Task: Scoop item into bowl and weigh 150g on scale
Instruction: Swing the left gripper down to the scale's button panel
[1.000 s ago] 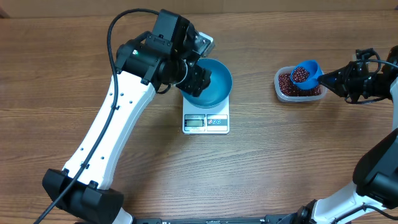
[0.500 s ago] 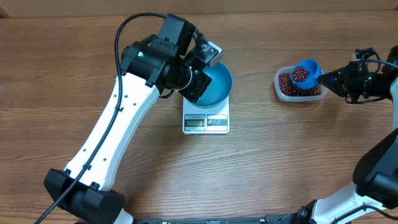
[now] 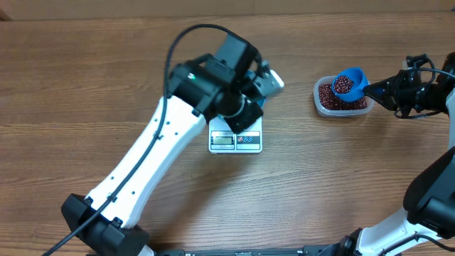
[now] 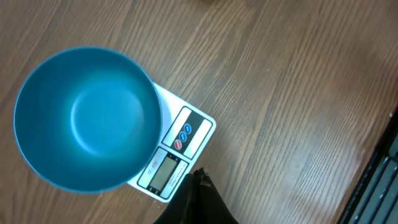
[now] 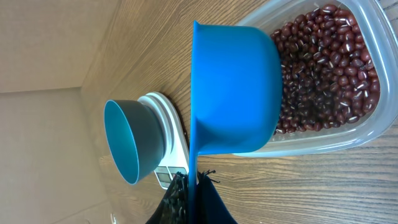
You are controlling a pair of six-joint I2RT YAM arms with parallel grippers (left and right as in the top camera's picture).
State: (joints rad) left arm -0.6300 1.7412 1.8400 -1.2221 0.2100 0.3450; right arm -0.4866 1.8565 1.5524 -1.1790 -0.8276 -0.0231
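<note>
The blue bowl (image 4: 87,118) stands empty on the white scale (image 4: 180,143), whose display (image 3: 235,141) faces the table's front edge. My left gripper (image 4: 199,173) hovers shut and empty just off the scale's display corner, apart from the bowl. In the overhead view the left arm hides most of the bowl. My right gripper (image 5: 194,177) is shut on the handle of a small blue scoop (image 3: 348,84). The scoop, loaded with red-brown beans, hangs over the clear tub (image 3: 341,102). More beans (image 5: 323,74) fill that tub.
The white left arm (image 3: 163,149) runs diagonally from the front left corner to the scale. The black right arm (image 3: 419,92) reaches in from the right edge. Bare wooden tabletop (image 3: 320,178) surrounds the scale and tub.
My left gripper went from open to shut, and the left arm swung to the right over the bowl. The right arm and the loaded scoop have not moved.
</note>
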